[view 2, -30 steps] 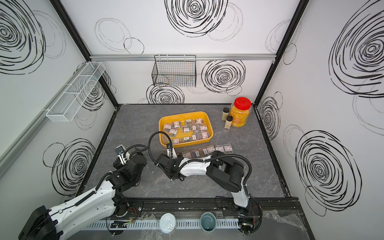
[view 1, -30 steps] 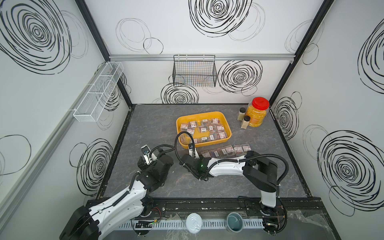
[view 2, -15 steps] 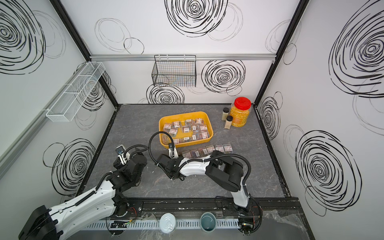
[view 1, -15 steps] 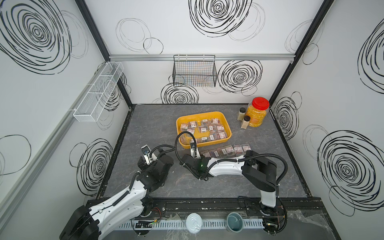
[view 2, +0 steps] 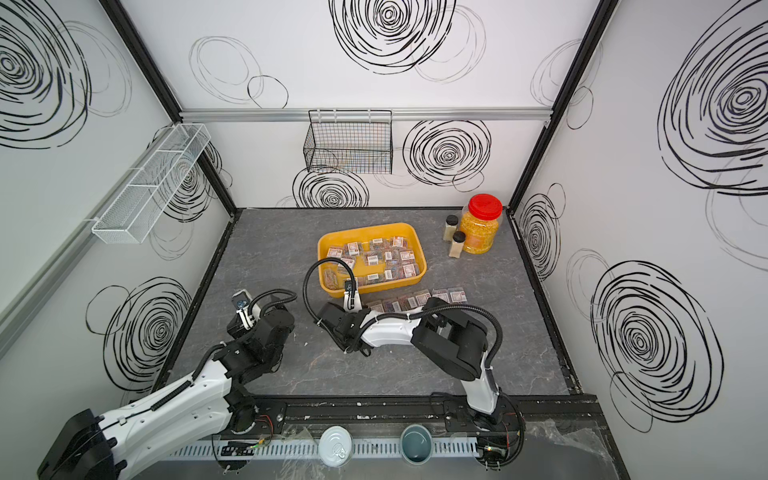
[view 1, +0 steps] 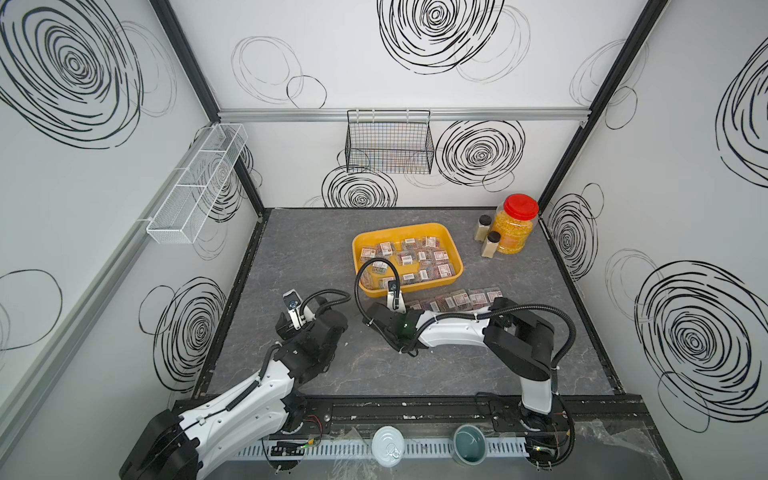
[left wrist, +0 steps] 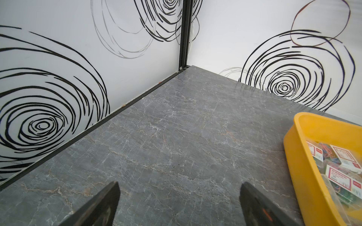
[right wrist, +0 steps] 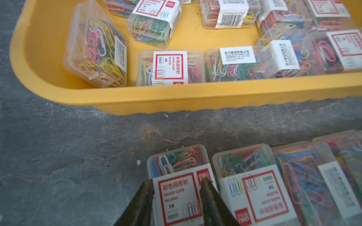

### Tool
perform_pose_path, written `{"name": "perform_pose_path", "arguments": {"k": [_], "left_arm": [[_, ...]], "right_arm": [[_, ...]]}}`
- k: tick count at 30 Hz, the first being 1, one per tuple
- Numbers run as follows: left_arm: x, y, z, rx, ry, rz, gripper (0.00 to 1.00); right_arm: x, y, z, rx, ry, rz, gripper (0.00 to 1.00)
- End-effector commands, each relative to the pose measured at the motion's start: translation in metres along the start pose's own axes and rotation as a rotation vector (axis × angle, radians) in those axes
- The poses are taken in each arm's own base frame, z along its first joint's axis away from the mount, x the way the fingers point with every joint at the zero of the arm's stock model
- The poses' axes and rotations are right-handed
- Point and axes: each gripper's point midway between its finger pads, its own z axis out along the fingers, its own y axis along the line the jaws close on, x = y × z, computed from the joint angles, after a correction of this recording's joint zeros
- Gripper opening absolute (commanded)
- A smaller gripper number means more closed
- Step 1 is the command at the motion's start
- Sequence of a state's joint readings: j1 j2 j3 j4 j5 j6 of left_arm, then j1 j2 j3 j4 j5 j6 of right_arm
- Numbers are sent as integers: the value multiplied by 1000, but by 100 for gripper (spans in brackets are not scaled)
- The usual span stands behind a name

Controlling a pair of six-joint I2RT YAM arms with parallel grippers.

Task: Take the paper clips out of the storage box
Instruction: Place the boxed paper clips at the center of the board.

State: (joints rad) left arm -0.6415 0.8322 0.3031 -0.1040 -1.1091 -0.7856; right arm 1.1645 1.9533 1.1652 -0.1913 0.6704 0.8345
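The right claw [right wrist: 177, 181] is clamped on the end case [right wrist: 176, 162] of the paper clips [right wrist: 254, 191] lined up on the desk [right wrist: 78, 146] just outside the storage box [right wrist: 176, 103], so a set-down seems in hand; next it should release and reach inside for the many remaining, while the left claw [left wrist: 180, 185] gapes wide and empty beside the box.

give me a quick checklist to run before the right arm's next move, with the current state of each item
1. right tool gripping the end case: ok, closed on either side of its label.
2. end case outside the storage box: ok, it is on the near side of the box wall, next to the row of cases on the table.
3. end case resting on the table or lifted: cannot tell.
4. left tool clear of the work: ok, open over bare table beside the box.
5. box emptied: not ok, many cases in the box lie inside.
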Motion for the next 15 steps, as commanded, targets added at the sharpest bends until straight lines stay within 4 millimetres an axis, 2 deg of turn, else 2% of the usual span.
{"name": "perform_pose_path", "arguments": {"k": [1, 6, 10, 13, 15], "left_arm": [[-14, -5, -2, -2, -33, -44, 99], [-15, -4, -2, -5, -34, -48, 99], [-15, -4, -3, -3, -34, -46, 99], [-15, -4, -2, -11, -35, -40, 99], [-15, -5, -2, -16, -34, -37, 99]], "right_arm": [[-1, -12, -4, 42, -2, 2, 42], [-16, -10, -18, 18, -35, -5, 43], [-37, -11, -43, -37, -81, 10, 45], [-56, -23, -64, -63, -139, 16, 48], [-70, -40, -77, -50, -185, 15, 50]]}}
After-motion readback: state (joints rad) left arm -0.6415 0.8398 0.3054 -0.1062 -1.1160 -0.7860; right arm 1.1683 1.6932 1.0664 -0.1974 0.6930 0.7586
